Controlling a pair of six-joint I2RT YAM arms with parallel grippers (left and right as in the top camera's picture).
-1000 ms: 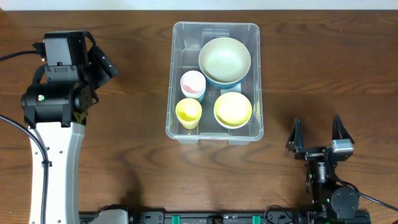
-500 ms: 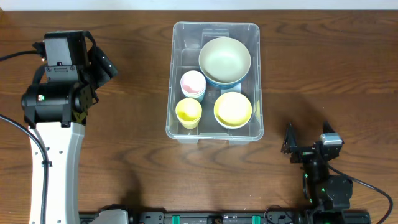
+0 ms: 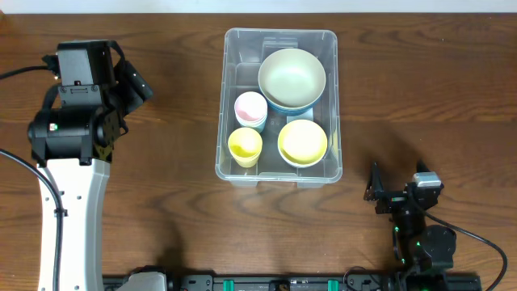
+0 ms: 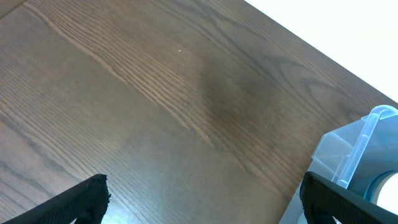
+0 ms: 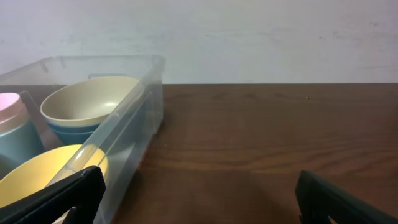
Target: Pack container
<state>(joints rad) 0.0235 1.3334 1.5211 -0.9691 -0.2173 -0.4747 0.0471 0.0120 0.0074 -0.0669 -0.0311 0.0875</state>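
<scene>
The clear container (image 3: 229, 97) stands in the middle of the table. In it are a large pale bowl (image 3: 292, 77) stacked on a blue one, a yellow bowl (image 3: 302, 140), a pink cup (image 3: 250, 107) and a yellow cup (image 3: 245, 144). My left gripper (image 3: 136, 81) hangs open well to the container's left; its wrist view has bare wood between the fingers (image 4: 202, 193) and a container corner (image 4: 364, 143) at the right. My right gripper (image 3: 399, 184) is open, low near the front right, empty (image 5: 199, 186). It faces the white wall beyond the table.
The left arm's white link (image 3: 73, 218) runs down the table's left side. The right arm's base (image 3: 424, 246) sits at the front edge. A white wall rises behind the table's far edge (image 5: 280, 84).
My right gripper has come down a little and turned slightly. The left arm and the container's contents have not moved.
</scene>
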